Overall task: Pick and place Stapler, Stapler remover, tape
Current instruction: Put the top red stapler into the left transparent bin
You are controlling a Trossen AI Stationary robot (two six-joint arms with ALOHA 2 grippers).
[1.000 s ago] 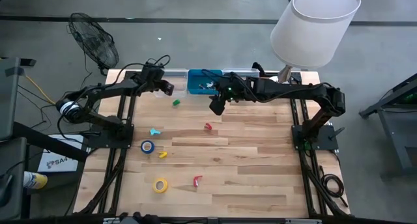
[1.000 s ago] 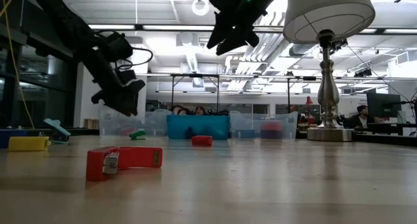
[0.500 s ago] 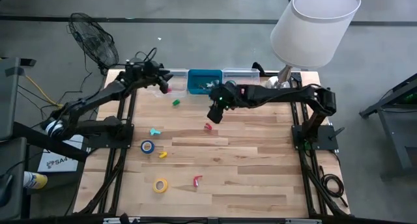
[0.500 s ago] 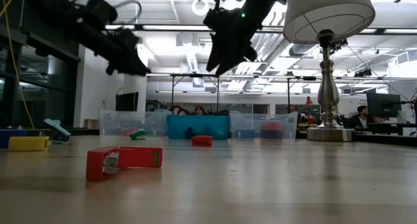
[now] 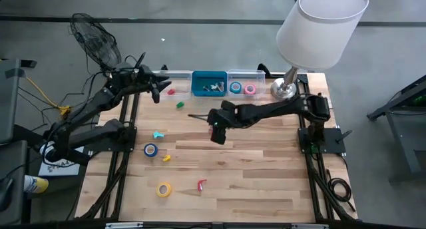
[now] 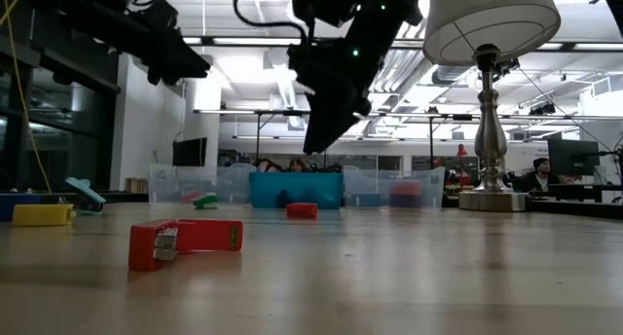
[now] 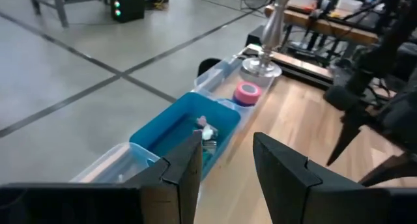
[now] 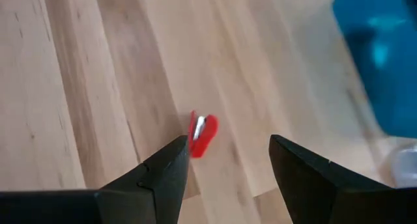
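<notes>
Hovering half open and empty, the right gripper [image 8: 225, 160] frames the red stapler remover [image 8: 202, 134]: light, rigid, best pinched across its sides

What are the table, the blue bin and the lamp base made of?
Table: wood planks, pale with a slight sheen; grain and seams between boards show.
Blue bin: probably plastic, opaque and smooth, with thin moulded walls.
Lamp base: looks like metal, silvery and shiny; the turned stem in the low view glints. It could be plated, I can't tell.
</notes>
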